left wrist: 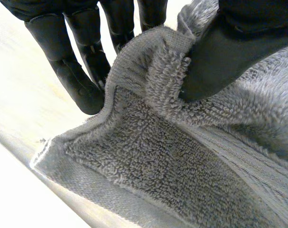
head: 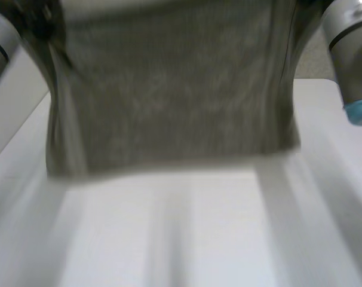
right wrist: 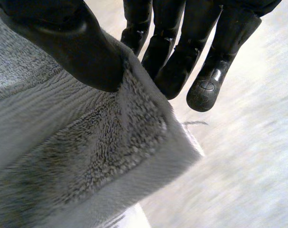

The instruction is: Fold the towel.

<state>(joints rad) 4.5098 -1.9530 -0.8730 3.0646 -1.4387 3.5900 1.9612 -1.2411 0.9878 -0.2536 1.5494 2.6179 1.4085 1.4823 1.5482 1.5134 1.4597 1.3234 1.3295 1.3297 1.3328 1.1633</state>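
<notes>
Holding the towel (head: 169, 101) up between both arms, spread as a hanging sheet, lower hem close over the table (head: 169, 239); touching or not, cannot tell.

Pinched on its upper edge, near a corner, by the left hand (left wrist: 229, 52): thumb pressed into the pile, hem bunched and rolled over against the fingers (left wrist: 72, 71) behind it. Pinched at the other end of that edge by the right hand (right wrist: 72, 52) in the same way: thumb on one face, fingers (right wrist: 182, 61) nearly straight behind the cloth, free corner poking out just past the fingertips.

Probably held so to let its own weight pull the cloth flat and square before laying it down; judged an early step, with no fold seen yet.

Side edges dropping from each thumb, drawn in a little near the grips, lower hem roughly level. Bare table well below the fingertips on both sides, so ample room for lowering and draping.

Worth watching: a shallow pinch close to the corner on the right, so some risk of slipping; bunched hem on the left, so some risk of a crooked edge on landing.
</notes>
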